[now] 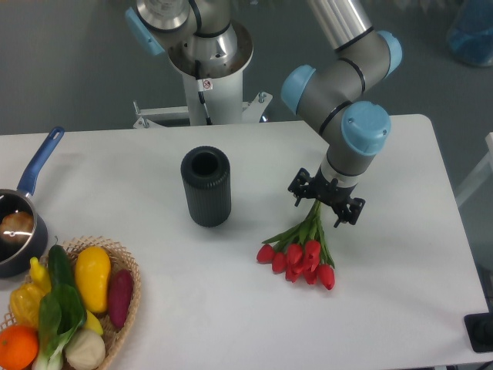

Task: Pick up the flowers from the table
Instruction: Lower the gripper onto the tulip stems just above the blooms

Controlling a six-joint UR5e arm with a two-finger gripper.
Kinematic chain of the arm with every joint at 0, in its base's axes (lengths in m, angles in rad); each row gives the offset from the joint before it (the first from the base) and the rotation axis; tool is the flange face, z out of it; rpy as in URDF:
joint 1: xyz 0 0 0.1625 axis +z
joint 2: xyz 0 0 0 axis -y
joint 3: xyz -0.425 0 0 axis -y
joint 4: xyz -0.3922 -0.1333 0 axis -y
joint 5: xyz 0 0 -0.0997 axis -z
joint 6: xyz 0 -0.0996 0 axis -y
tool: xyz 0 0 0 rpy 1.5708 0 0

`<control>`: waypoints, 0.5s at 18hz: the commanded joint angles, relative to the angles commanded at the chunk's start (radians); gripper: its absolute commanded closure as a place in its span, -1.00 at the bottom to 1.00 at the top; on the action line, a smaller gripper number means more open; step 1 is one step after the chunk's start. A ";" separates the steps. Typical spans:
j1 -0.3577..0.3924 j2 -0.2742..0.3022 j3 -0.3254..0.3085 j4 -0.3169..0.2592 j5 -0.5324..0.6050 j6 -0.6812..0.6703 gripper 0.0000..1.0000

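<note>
The flowers (302, 255), red tulips with green leaves and thin green stems, lie on the white table (400, 277) right of centre, buds toward the front. My gripper (324, 206) points down over the upper stems, its black fingers (300, 193) open and straddling the stems. The stem ends are hidden behind the gripper. I cannot tell whether the fingers touch the table.
A dark ribbed cylinder vase (206, 186) stands upright left of the flowers. A wicker basket (115, 324) of vegetables sits at the front left corner. A blue-handled pot (19, 223) is at the left edge. The robot base (208, 69) is behind the table.
</note>
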 joint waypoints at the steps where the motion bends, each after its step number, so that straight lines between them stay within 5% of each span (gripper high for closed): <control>1: 0.000 -0.002 0.000 0.000 0.000 0.000 -1.00; 9: -0.002 -0.014 0.000 0.005 0.002 -0.006 -1.00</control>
